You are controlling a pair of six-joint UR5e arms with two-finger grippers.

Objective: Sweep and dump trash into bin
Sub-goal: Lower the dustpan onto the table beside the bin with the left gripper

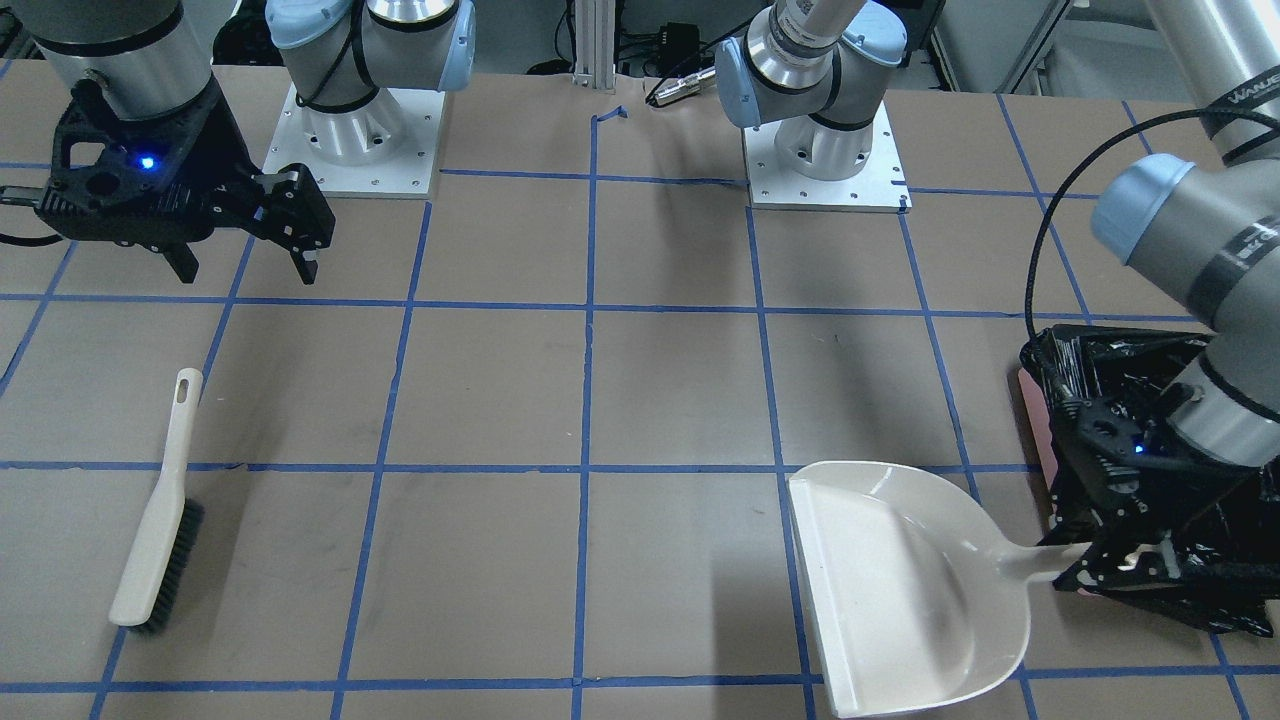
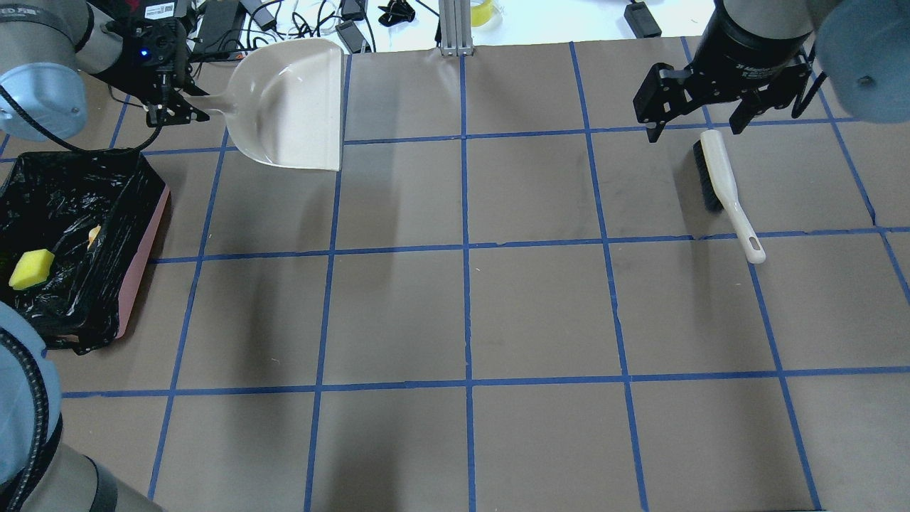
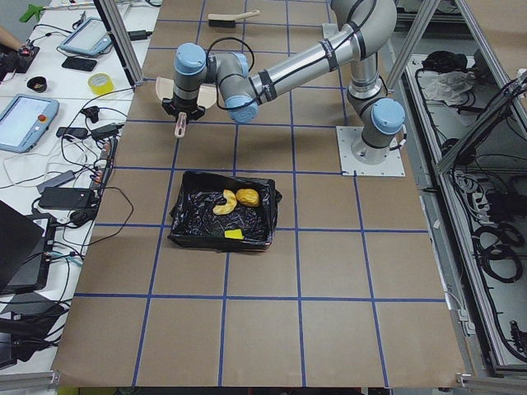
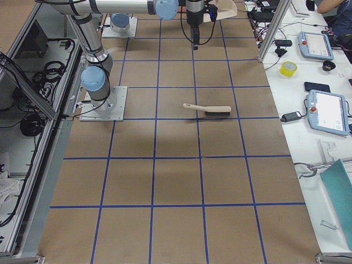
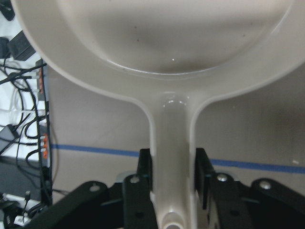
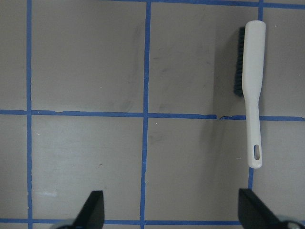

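Observation:
The bin (image 2: 146, 263), pink with a black bag, stands at the table's left side. It holds the yellow sponge wedge (image 2: 31, 269), the golden-brown potato (image 3: 248, 197) and the tan crescent (image 3: 224, 204). My left gripper (image 2: 174, 107) is shut on the handle of the off-white dustpan (image 2: 291, 107), which is empty and is held up in the air next to the bin. The wrist view shows the fingers clamped on the handle (image 5: 172, 157). My right gripper (image 2: 693, 131) is open and empty, hovering near the handle end of the white hand brush (image 2: 725, 188), which lies on the table.
Both arm bases (image 1: 355, 150) (image 1: 825, 160) are bolted at the robot's side. An aluminium post (image 2: 455, 28) and cables line the far edge. Tablets and a tape roll (image 3: 100, 83) lie on the operators' bench. Blue tape lines grid the brown table.

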